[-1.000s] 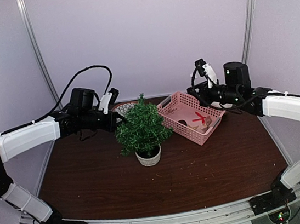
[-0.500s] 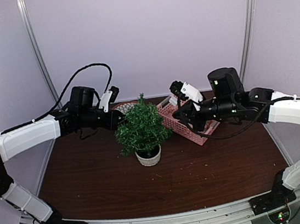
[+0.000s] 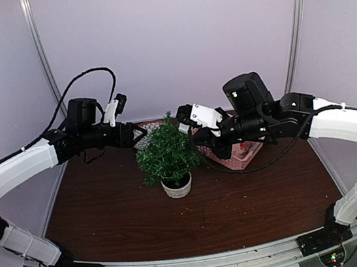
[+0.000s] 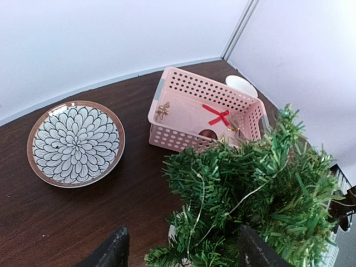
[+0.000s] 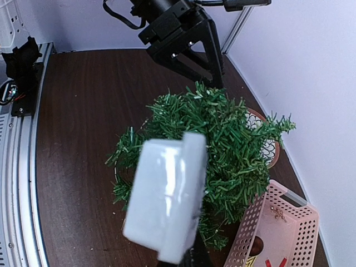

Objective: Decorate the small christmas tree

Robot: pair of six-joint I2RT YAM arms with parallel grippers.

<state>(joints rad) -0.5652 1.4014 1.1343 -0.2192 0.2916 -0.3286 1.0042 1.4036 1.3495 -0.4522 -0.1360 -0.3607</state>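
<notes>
Small christmas tree [image 3: 168, 149] stood upright in its whitish pot [image 3: 177, 187], about the middle of the dark wood table [image 3: 110, 215] and a little toward the back. I noted a thin pale wire [image 4: 245, 200] threaded through the upper branches in the left wrist view.

Left gripper [image 3: 140, 136] hung at the tree's left-rear side, level with the upper foliage and just beside it. Its jaws were spread wide, with nothing between them. From its wrist camera the two black fingers [image 4: 111, 253] framed the bottom edge, and the tree filled the lower right, below and ahead of them. I saw no contact with the needles.

Right gripper [image 3: 184, 126] sat on the opposite side, near the tree's top on the right, reaching in from above the basket. Its jaws were closed. A white block [image 5: 167, 197] rose from them in the wrist view, directly over the tree crown. It looked pinched by its lower end, but the block was badly blurred, so I could not make out the actual grip point.

Behind and right of the tree lay the pink perforated basket [image 4: 172, 136], holding a red bow [image 4: 217, 115] and a small gold ornament [image 4: 162, 110]. Left of the basket, just behind the tree, sat a petal-patterned plate [image 4: 76, 143].
</notes>
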